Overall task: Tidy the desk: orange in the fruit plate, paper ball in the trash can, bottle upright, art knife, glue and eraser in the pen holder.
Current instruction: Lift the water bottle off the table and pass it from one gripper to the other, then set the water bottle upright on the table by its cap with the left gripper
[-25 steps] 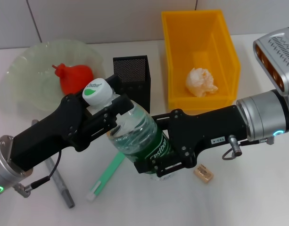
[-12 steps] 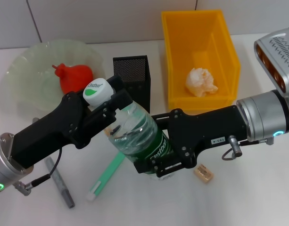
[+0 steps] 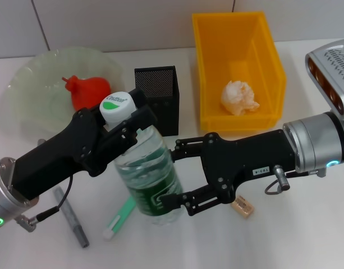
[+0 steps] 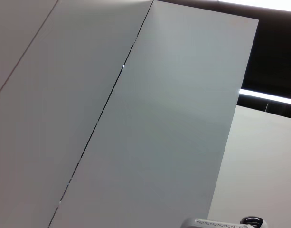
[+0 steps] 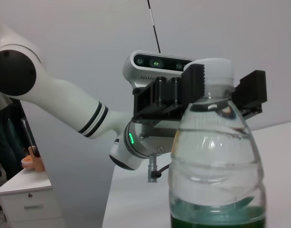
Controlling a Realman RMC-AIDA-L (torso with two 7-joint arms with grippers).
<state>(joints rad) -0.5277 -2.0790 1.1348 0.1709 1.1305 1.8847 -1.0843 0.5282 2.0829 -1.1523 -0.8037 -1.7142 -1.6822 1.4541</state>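
The bottle hangs upright above the table, white cap up. My left gripper is shut on its neck just under the cap; the right wrist view shows the bottle with the left gripper clamped on either side of the neck. My right gripper is open, its fingers spread on either side of the bottle's body and apart from it. The orange lies in the fruit plate. The paper ball lies in the trash can. The pen holder stands behind the bottle.
The art knife lies on the table under my left arm. The glue lies just left of the bottle's base. The eraser lies under my right gripper's wrist. The left wrist view shows mostly wall panels.
The bottle has gone from tilted to upright. My right gripper has let go of its body and opened wide. My left gripper stays on the neck.
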